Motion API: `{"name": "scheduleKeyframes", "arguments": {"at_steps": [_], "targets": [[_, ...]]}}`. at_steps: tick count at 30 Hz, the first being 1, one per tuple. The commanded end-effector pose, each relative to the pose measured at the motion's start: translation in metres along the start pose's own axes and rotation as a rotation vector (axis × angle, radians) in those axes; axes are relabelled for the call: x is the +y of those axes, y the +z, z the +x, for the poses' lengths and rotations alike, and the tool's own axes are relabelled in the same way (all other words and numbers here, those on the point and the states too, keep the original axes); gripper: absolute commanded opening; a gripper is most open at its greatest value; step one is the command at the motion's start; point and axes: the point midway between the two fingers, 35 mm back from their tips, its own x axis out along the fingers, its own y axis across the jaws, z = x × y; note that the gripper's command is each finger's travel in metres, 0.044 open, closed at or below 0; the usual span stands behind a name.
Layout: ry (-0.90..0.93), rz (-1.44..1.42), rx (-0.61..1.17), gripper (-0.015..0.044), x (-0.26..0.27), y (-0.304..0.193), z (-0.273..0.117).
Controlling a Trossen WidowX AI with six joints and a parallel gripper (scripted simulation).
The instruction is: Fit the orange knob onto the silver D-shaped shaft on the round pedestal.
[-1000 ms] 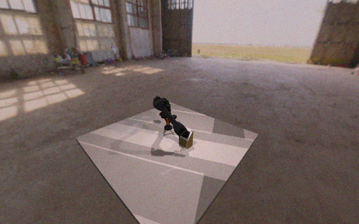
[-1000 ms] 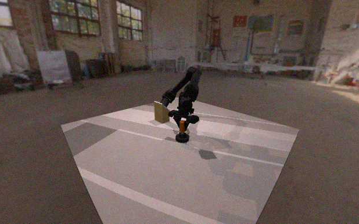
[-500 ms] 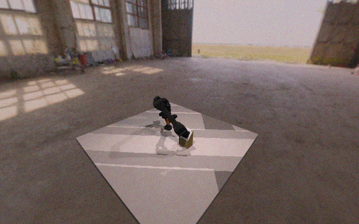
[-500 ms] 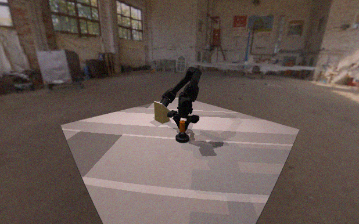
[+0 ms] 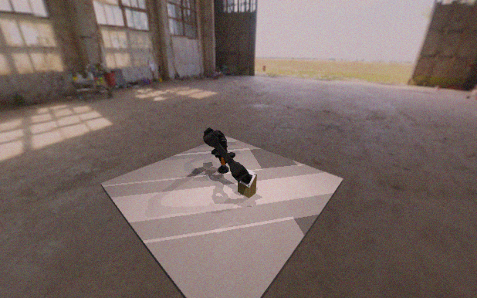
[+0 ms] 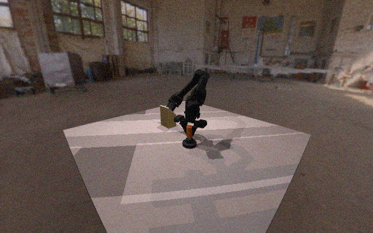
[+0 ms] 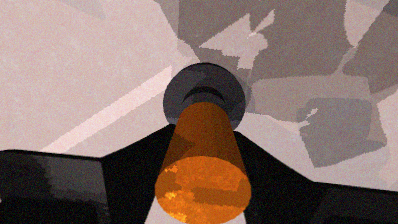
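Note:
The orange knob [image 5: 222, 161] [image 6: 189, 131] [image 7: 202, 187] is a plain upright cylinder. My gripper [image 6: 189, 133] [image 7: 203, 133] is shut on it, one black finger on each side. The dark round pedestal [image 5: 223, 169] [image 6: 189, 143] [image 7: 177, 95] stands directly below the knob. In the exterior view a short, narrow dark part shows between the knob's lower end and the pedestal's wide base. No silver shaft can be made out, and the knob's underside with its hole is hidden. Whether the flat sides line up cannot be seen.
The arm's mount, a yellowish block [image 5: 247, 189] [image 6: 167, 118] with a white top edge, stands on the pale table top [image 5: 224, 247] [image 6: 236, 208] beyond the pedestal in the exterior view. Broad shadows and light stripes cross the table top.

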Motion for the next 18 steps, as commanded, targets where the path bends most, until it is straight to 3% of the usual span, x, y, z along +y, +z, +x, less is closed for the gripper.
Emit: {"name": "scheduleKeyframes", "arguments": {"at_steps": [1,18], "targets": [[-0.004,-0.002,0.001,0.0000,-0.0010,-0.0001,0.0012],[-0.004,-0.028,0.002,0.0000,0.0017,0.0004,-0.0027]]}}
